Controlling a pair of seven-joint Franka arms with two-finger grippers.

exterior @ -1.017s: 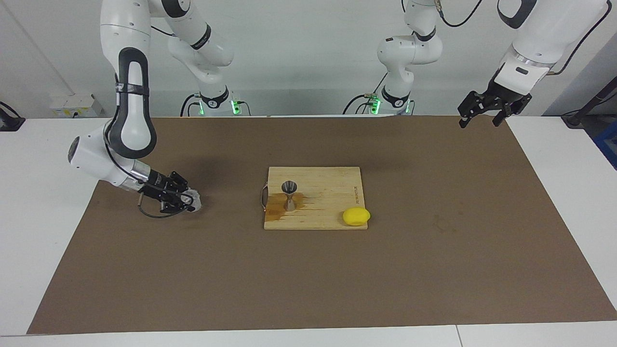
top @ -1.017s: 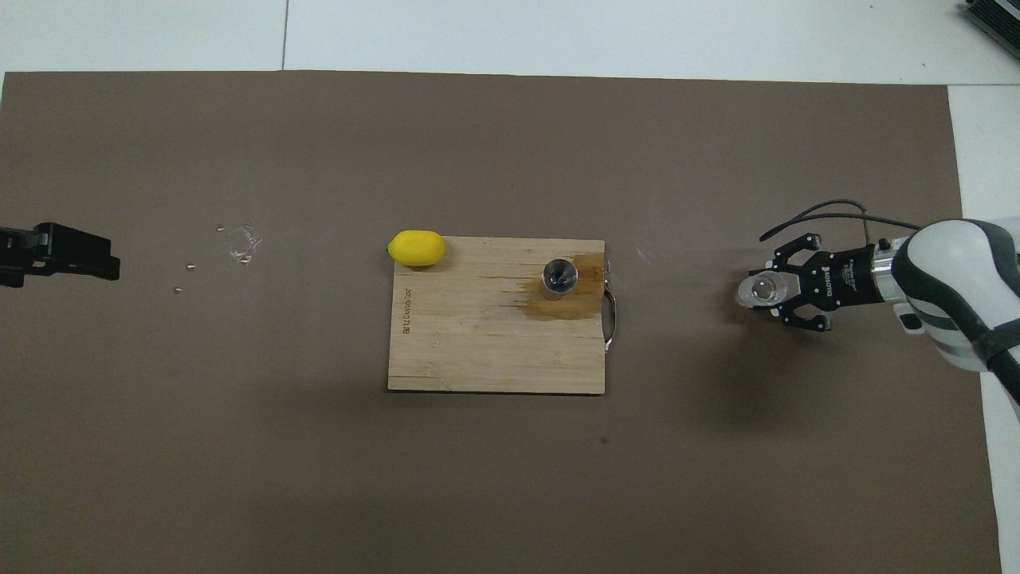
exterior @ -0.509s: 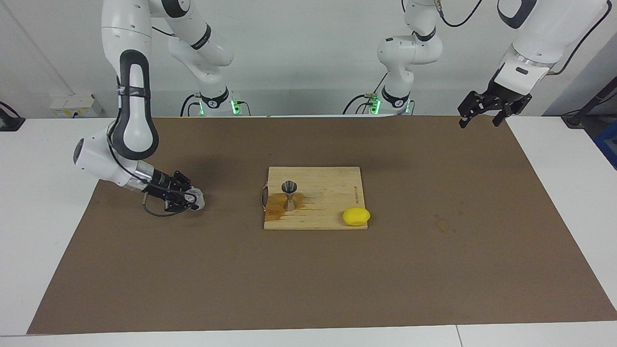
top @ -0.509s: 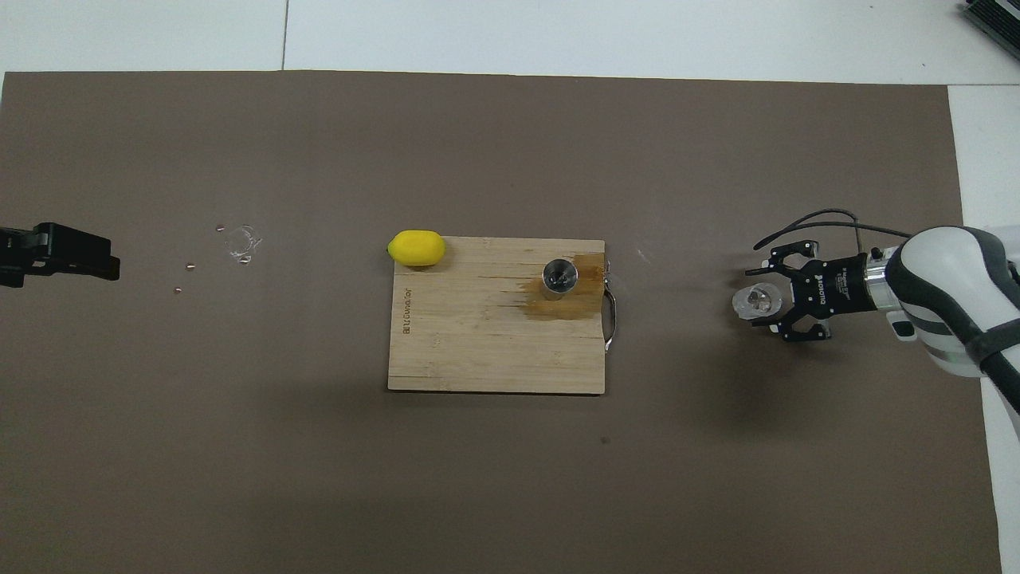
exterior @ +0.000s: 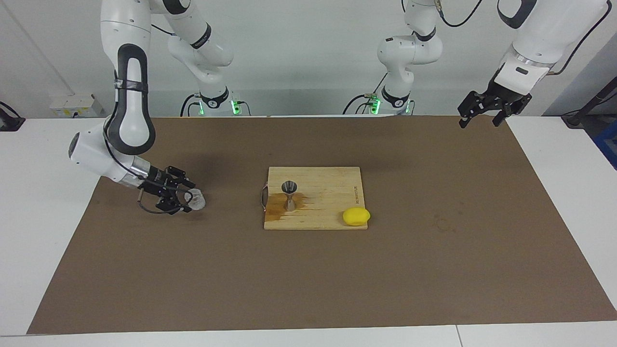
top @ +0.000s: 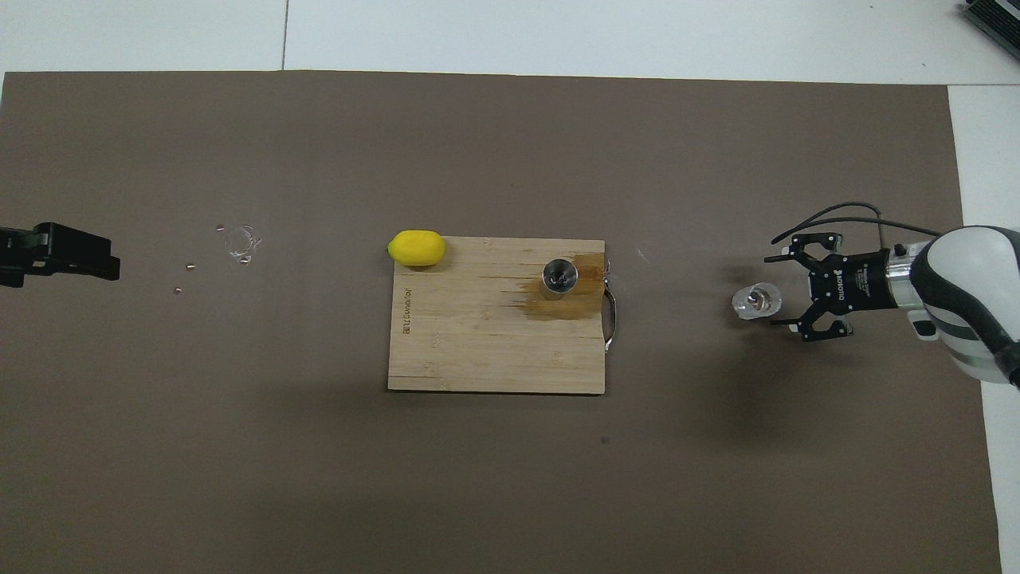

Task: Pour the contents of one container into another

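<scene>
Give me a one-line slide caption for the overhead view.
Right gripper open beside the glass cup on the mat; jigger upright on the stained board.

Glass cup point(exterior: 195, 200) was clear, textured walls. Jigger point(exterior: 289, 195) was shiny silver metal. Board point(exterior: 332, 193) was pale grained wood with a brown wet-looking stain, metal handle point(top: 610, 319). Mat point(exterior: 308, 279) was matt brown, paper-like. Lemon point(exterior: 356, 216) looked smooth yellow. Arm shells were glossy white plastic.

White table point(exterior: 29, 193), brown mat point(exterior: 308, 279) carrying cutting board point(exterior: 332, 212), glass cup point(exterior: 196, 200)
</scene>
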